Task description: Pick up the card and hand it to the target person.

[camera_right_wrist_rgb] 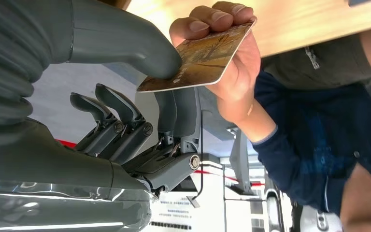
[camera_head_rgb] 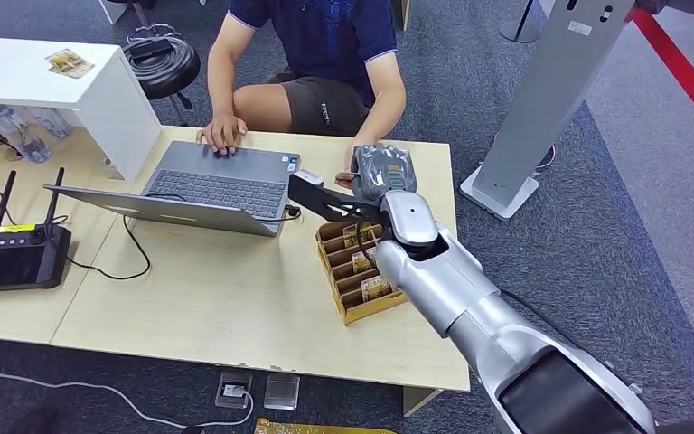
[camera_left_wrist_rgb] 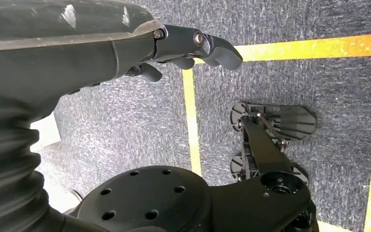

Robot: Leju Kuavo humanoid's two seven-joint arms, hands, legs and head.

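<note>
The card [camera_right_wrist_rgb: 200, 58], brown and gold with a white edge, is pinched between the thumb [camera_right_wrist_rgb: 135, 41] and fingers of my right hand [camera_right_wrist_rgb: 164, 96]. A person's hand [camera_right_wrist_rgb: 232, 77] grips the same card from the other side, fingertips over its far edge. In the head view my right hand [camera_head_rgb: 382, 172] reaches across the table's far edge toward the seated person [camera_head_rgb: 325, 54] in a dark blue shirt. My left hand [camera_left_wrist_rgb: 193, 46] hangs over the carpet, holding nothing, fingers slightly bent.
A wooden card holder [camera_head_rgb: 361, 271] with several cards sits under my right forearm. An open laptop [camera_head_rgb: 217, 185] lies left of it, the person's other hand on its touchpad area. A black controller [camera_head_rgb: 14, 253] is at the table's left, a grey stand [camera_head_rgb: 542, 108] to the right.
</note>
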